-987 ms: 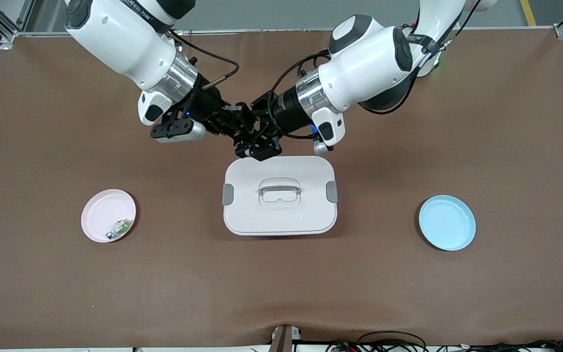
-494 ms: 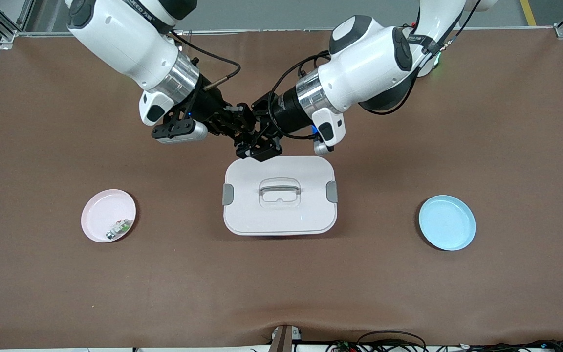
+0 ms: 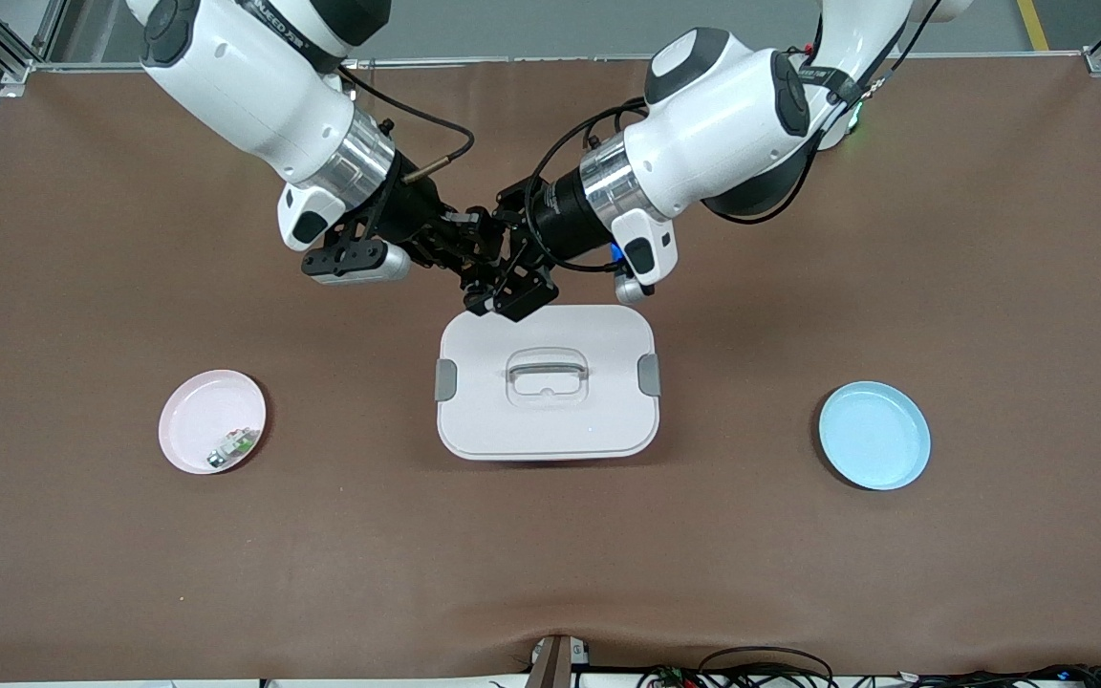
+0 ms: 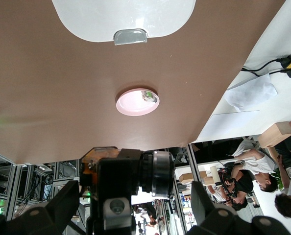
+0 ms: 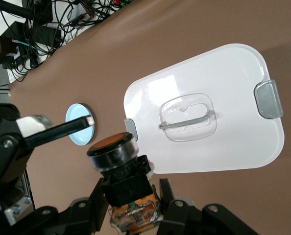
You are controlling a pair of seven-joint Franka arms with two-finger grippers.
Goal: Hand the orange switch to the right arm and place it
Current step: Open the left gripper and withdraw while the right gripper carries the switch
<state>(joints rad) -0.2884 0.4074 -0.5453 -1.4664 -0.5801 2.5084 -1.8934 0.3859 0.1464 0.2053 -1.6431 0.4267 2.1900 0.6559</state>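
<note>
Now that the left gripper jaws have spread apart, we list the orange switch clamped in the right gripper jaws, frame centre: handover done, placing remains.

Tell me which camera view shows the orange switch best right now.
The right wrist view: the orange switch fills the foreground, button face and black body clear, clamped in the right gripper. The left wrist view shows it large but side-on, between the open left fingers. In the front view the two grippers hide it.
</note>
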